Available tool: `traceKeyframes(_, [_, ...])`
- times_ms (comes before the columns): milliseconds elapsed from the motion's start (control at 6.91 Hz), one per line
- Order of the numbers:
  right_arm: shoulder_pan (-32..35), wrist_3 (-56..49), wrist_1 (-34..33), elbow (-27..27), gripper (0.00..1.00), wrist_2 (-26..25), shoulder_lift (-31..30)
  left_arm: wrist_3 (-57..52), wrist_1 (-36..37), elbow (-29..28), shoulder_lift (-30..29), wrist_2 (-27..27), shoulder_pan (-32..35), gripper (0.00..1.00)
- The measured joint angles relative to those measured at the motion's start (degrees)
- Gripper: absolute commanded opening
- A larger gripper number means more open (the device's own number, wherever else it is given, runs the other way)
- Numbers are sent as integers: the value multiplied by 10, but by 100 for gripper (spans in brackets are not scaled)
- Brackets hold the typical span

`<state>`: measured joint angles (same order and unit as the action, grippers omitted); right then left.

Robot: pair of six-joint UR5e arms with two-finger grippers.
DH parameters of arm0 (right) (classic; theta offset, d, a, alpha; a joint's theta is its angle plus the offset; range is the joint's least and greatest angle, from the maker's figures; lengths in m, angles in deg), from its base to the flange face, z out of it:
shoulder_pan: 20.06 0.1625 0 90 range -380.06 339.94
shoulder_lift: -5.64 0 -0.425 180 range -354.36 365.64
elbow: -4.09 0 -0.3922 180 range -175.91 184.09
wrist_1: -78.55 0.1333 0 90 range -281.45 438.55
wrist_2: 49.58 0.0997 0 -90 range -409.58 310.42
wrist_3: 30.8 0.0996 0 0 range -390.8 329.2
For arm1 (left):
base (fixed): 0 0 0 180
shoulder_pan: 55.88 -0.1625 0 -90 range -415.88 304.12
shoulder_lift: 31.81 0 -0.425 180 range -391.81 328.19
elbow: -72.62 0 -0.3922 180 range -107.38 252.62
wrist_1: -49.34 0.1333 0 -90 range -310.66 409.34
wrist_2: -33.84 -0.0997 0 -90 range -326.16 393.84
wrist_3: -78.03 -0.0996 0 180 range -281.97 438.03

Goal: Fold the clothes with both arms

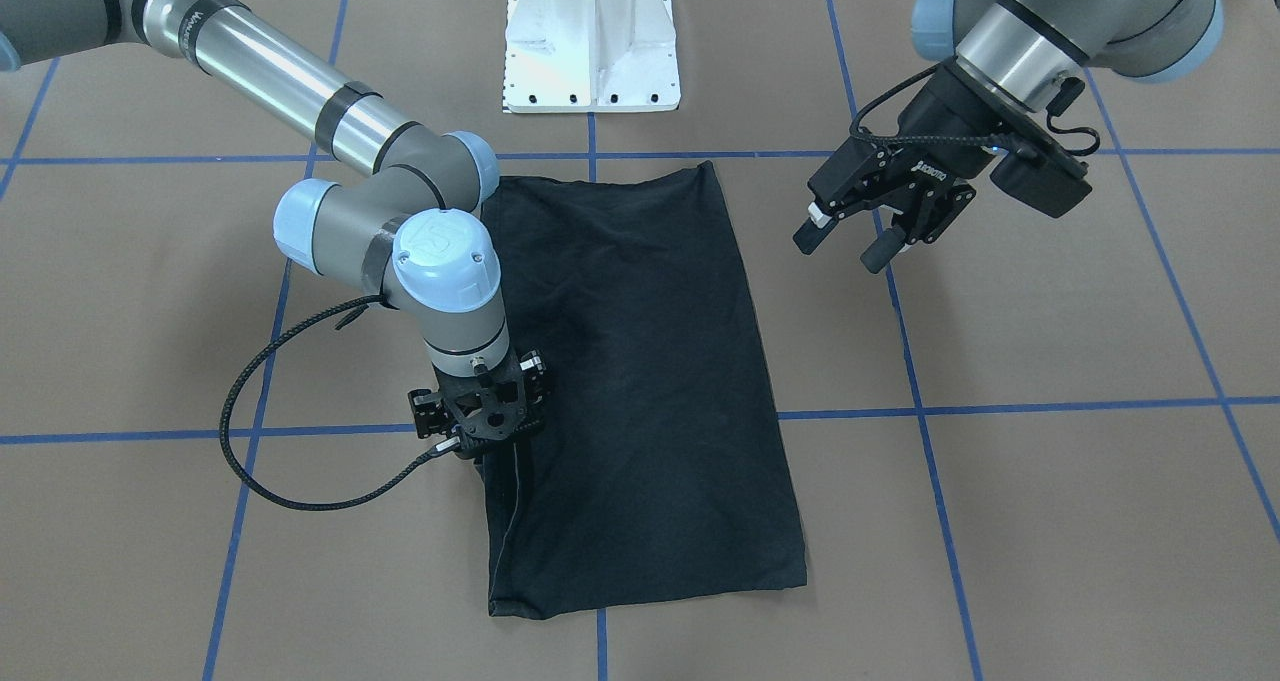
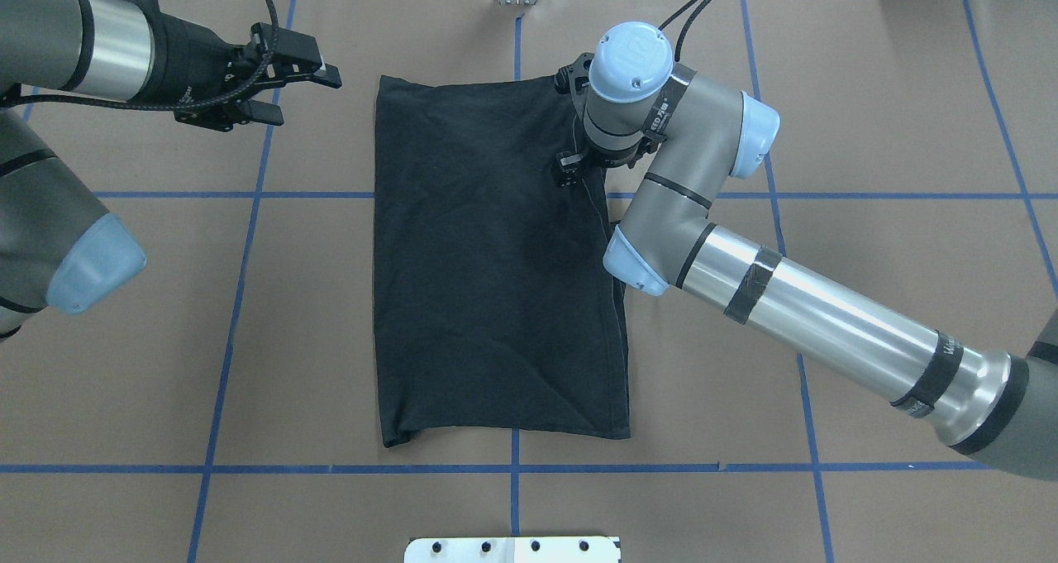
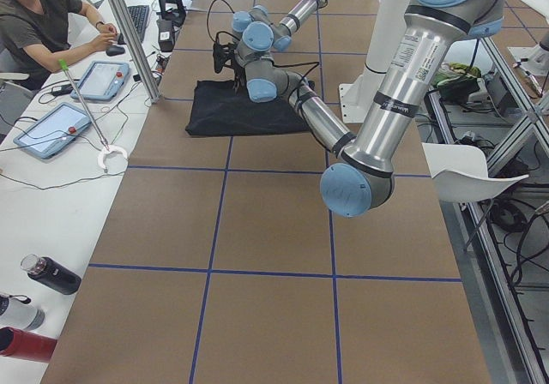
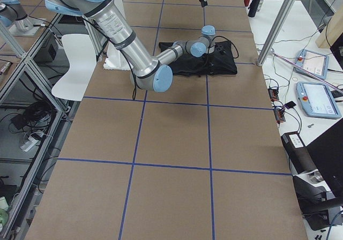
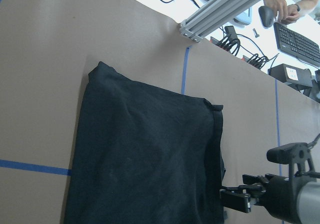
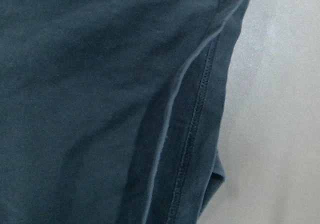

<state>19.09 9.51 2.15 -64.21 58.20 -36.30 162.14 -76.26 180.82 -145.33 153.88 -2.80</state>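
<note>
1. Two small black grippers work here: the left gripper [image 1: 840,249] hangs over bare table, fingers spread, holding nothing.
2. The right gripper [image 1: 492,448] points down at the shirt's stitched edge; it is open, holding nothing.
3. Folded into a rectangle, the black cotton T-shirt [image 1: 640,361] lies flat on the brown blue-taped table [image 1: 1050,511].

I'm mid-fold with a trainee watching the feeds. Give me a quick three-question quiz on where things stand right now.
1. True or false: the left gripper is clamped on the T-shirt.
2. Where is the right gripper? A: down at a long edge of the T-shirt. B: raised high above the T-shirt's middle. C: off to the side, clear of the cloth.
3. Fill in: the face of the T-shirt that shows is plain ____.

Key: 1 false, it hangs beside the T-shirt with its jaws open. 2 A. 3 black.
</note>
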Motion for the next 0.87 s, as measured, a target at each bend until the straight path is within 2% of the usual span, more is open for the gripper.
traceKeyframes(868, [20, -7, 1, 28, 100, 2, -3, 0, 1, 4, -1, 0, -1, 100])
